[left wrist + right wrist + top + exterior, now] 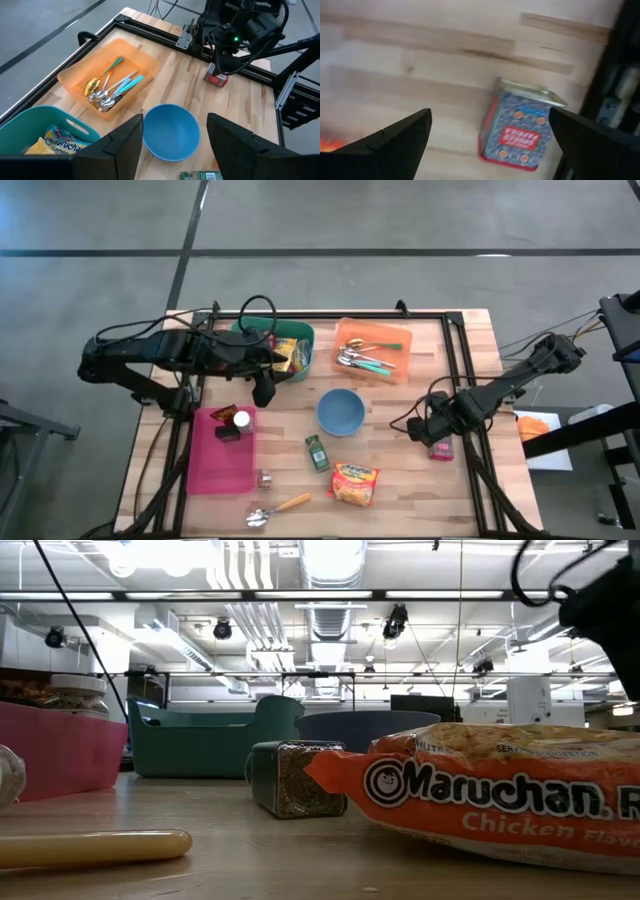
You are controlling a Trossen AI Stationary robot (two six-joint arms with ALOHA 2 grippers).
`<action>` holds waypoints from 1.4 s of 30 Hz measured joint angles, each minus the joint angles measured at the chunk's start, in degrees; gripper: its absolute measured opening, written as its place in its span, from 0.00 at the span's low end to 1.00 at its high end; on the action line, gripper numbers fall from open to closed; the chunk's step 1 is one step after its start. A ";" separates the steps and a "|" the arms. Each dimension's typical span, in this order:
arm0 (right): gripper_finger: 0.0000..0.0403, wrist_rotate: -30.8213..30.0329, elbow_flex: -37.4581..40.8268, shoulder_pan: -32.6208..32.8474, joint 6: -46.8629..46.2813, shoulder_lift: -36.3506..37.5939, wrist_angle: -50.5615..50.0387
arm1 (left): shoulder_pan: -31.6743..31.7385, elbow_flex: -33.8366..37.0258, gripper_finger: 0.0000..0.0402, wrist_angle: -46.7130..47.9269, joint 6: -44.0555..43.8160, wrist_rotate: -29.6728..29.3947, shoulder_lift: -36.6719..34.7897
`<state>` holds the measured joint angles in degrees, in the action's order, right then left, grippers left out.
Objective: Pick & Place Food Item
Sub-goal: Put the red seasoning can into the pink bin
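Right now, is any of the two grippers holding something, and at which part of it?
Nothing is held. The right gripper is open, and the small red tin lies on the table below its fingers. The left gripper is open and empty.

An orange tray (397, 370) at upper centre holds spoons (362, 358) with teal handles. A blue bowl (340, 411) sits mid-frame. Lower left on the wooden surface (400, 490), a pink bin (222, 465) carries a white-capped jar (241, 420); a yellow-handled spoon (280, 507) lies below.
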<state>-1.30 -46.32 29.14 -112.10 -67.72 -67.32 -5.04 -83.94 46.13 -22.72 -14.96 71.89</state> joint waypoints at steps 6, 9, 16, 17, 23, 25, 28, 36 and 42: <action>0.99 2.55 2.32 2.90 -7.28 0.00 0.22 | 0.00 0.00 0.55 0.00 -0.26 0.05 0.01; 0.99 2.85 2.63 4.56 -9.64 0.00 0.13 | 0.00 0.00 0.55 0.00 -0.26 0.13 0.01; 0.99 2.82 5.02 7.66 -14.04 0.00 0.75 | 0.04 0.00 0.55 -0.01 -0.28 0.11 -0.01; 0.99 2.84 5.57 7.97 -14.58 0.00 1.19 | 0.04 0.00 0.55 -0.01 -0.28 0.11 -0.01; 0.99 2.72 9.07 8.38 -15.41 0.00 6.00 | 0.04 0.00 0.55 -0.02 -1.66 0.09 -0.01; 0.99 2.66 10.40 8.38 -15.41 0.00 7.42 | 0.04 0.00 0.55 -0.02 -1.77 0.07 0.00; 0.99 2.48 12.18 8.38 -14.99 0.00 9.07 | 0.04 0.00 0.55 -0.02 -2.01 0.04 -0.01; 0.99 -0.77 14.83 8.36 -15.46 0.00 14.04 | 0.04 0.00 0.55 -0.04 -3.61 -0.02 0.00; 0.95 -0.52 15.60 8.36 -15.47 0.00 14.24 | 0.04 0.00 0.55 -0.04 -5.20 -0.02 0.01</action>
<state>-1.82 -30.72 37.50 -127.56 -67.72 -53.09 -4.99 -83.94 46.09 -27.92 -14.98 71.90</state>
